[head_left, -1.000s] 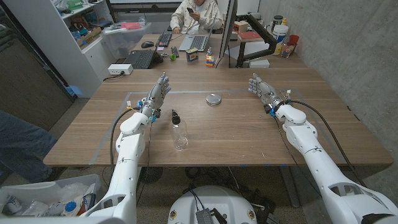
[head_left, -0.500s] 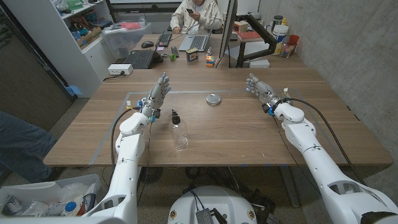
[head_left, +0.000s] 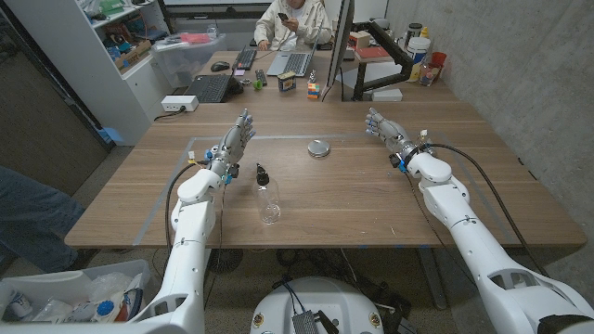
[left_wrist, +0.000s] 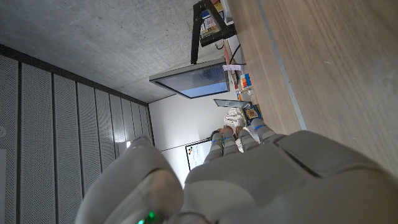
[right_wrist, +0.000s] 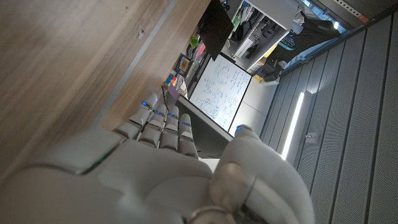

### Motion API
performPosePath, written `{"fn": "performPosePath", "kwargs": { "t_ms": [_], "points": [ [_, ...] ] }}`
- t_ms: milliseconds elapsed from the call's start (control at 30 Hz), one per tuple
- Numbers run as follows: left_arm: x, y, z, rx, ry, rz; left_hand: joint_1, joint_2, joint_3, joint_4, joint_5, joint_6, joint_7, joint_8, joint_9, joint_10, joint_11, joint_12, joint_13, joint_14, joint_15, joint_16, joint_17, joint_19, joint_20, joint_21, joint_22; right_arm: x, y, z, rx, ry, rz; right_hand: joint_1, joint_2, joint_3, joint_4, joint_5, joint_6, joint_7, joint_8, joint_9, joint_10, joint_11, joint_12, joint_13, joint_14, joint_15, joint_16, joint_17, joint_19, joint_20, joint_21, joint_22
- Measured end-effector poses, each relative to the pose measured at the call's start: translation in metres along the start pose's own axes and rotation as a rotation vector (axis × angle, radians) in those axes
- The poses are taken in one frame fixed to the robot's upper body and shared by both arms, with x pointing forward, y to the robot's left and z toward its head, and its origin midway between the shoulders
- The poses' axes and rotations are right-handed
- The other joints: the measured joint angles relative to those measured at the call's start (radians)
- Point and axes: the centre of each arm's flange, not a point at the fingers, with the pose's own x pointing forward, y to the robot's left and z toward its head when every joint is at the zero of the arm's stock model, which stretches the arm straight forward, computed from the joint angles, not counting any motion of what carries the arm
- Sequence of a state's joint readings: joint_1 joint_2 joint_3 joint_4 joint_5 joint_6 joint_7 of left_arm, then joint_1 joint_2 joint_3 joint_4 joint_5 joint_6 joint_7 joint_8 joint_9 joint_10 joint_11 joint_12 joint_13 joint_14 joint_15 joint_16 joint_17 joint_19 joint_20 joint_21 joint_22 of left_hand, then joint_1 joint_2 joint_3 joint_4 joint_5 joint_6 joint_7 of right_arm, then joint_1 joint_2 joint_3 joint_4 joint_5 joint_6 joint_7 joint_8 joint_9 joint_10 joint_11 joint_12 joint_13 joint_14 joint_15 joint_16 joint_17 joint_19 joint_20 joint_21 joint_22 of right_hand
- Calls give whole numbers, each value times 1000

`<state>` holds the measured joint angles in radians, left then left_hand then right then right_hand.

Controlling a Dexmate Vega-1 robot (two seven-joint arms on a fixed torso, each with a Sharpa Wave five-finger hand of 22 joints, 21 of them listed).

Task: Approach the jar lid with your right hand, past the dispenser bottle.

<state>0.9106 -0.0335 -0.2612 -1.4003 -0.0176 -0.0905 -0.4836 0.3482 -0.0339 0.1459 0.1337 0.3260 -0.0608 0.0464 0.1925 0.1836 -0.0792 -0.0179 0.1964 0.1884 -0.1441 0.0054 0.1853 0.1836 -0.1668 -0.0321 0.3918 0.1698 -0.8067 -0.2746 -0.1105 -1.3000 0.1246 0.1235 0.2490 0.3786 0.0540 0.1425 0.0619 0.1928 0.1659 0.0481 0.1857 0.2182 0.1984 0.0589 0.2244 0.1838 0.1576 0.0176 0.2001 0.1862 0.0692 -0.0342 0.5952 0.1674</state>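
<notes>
Presently: jar lid (head_left: 319, 147), flat on the table (head_left: 371, 199) at upper centre, lying picture-left of the empty, spread-fingered right hand (head_left: 383, 129), well apart; dispenser bottle (head_left: 267, 197) lower left of lid, nearer the left hand (head_left: 236, 140), likewise empty and spread.

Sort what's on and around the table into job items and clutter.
Job items: jar lid, lying flat mid-table; dispenser bottle, standing upright near the left arm; right hand, open, apart from the lid.

Clutter: left hand, idle; laptops; puzzle cube; monitor.
</notes>
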Motion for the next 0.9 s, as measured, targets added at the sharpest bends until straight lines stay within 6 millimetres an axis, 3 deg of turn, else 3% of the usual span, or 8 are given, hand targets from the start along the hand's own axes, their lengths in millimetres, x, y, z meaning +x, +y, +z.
{"fn": "performPosePath", "kwargs": {
  "t_ms": [700,900],
  "points": [
    [-5,1,2,8,-3,0,0,0,-4,-4,0,0,0,0,0,-6,6,0,0,0,0,0,0,0,0,-7,0,5,6,7,-82,-42,10,16,-8,0,-14,7,0,-22,0,-9,11,-11,0,0,15,-15,0,-5,10,-3,-11,0],
    [-6,2,3,9,-5,0,0,0,-4,-4,0,0,0,0,0,-6,6,0,0,0,0,0,0,0,0,-8,0,7,7,10,-114,-63,13,34,-26,2,-32,15,-13,-34,0,-14,10,-18,0,0,19,-27,0,-5,20,-2,-19,0]
  ]
}}
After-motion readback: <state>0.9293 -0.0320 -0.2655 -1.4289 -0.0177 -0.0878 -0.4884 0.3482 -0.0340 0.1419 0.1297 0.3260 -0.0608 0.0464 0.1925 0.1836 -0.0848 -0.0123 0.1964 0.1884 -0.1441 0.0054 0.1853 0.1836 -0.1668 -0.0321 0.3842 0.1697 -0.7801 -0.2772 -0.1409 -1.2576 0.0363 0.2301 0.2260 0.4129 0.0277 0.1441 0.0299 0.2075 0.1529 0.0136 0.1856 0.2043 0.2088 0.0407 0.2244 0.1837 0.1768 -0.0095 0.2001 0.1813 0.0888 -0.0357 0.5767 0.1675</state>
